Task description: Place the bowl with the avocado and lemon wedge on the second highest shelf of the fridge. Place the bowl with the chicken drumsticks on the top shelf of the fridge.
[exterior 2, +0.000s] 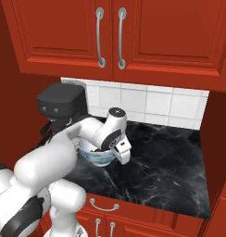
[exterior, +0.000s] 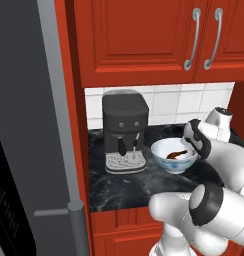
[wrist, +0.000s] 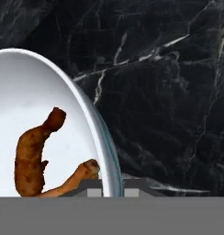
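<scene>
Jaws closed on the rim of the round white porcelain bowl with blue patterning (exterior: 174, 156), one finger inside the wall, one outside, seen at the bottom of the hand view. Gripper (wrist: 113, 187) set at the bowl's right edge, as seen from the left base camera. Bowl standing upright on the black marbled stone table (exterior: 119, 187), just right of the dark grey coffee machine (exterior: 124, 131) with its pale drip grate. Inside the bowl, reddish-brown glossy chicken drumsticks (wrist: 36, 156) lying against the white inner surface, one long piece curved, a thinner one reaching toward the rim near the fingers. From the right base camera, bowl (exterior 2: 98, 156) partly hidden behind the white arm's wrist, coffee machine (exterior 2: 59, 109) to its left. White square tiles (exterior 2: 156, 104) behind the table, red wooden wall cabinets (exterior 2: 133, 32) with grey curved handles above. Tall grey fridge door (exterior: 24, 125) with a long grey bar handle at the left edge of the left base view. Red drawer fronts below the table edge.
</scene>
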Controlling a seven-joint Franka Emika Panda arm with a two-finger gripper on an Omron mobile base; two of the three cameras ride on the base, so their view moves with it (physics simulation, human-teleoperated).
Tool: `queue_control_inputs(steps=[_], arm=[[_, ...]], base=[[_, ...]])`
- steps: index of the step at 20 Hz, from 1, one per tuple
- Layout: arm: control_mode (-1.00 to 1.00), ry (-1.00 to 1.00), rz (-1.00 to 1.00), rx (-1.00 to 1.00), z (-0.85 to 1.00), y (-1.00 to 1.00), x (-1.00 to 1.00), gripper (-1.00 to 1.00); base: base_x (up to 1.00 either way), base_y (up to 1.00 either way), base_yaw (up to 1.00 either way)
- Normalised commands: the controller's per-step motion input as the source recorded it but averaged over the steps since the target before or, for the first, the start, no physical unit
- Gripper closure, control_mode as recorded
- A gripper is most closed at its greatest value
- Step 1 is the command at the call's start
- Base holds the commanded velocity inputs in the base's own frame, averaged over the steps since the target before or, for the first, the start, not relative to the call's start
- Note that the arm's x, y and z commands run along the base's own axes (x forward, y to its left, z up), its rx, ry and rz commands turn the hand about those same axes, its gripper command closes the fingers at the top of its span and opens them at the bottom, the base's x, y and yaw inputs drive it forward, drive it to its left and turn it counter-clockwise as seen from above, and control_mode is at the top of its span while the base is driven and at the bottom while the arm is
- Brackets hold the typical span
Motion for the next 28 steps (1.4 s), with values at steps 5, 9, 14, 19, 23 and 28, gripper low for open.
queue_control_inputs(steps=[5, 9, 14, 19, 23, 28], arm=[[-1.0, -0.1, -0.02, 0.0, 0.96, 0.0, -1.0, 1.0], [-1.0, -0.2, -0.08, 0.02, 0.96, 0.0, -1.0, 1.0], [-1.0, -0.15, -0.07, 0.03, 0.57, 0.0, -1.0, 1.0], [1.0, -0.04, 0.0, 0.0, 0.0, 0.0, -0.2, 1.0], [1.0, 0.0, 0.0, 0.0, 0.0, 0.0, 0.0, 1.0], [1.0, 0.0, 0.0, 0.0, 0.0, 0.0, 0.0, 1.0]], base=[[0.0, 0.0, 0.0], [0.0, 0.0, 0.0], [0.0, 0.0, 0.0], [-0.8, 0.0, 0.04], [-1.0, 0.12, 0.26], [-1.0, 0.37, 0.33]])
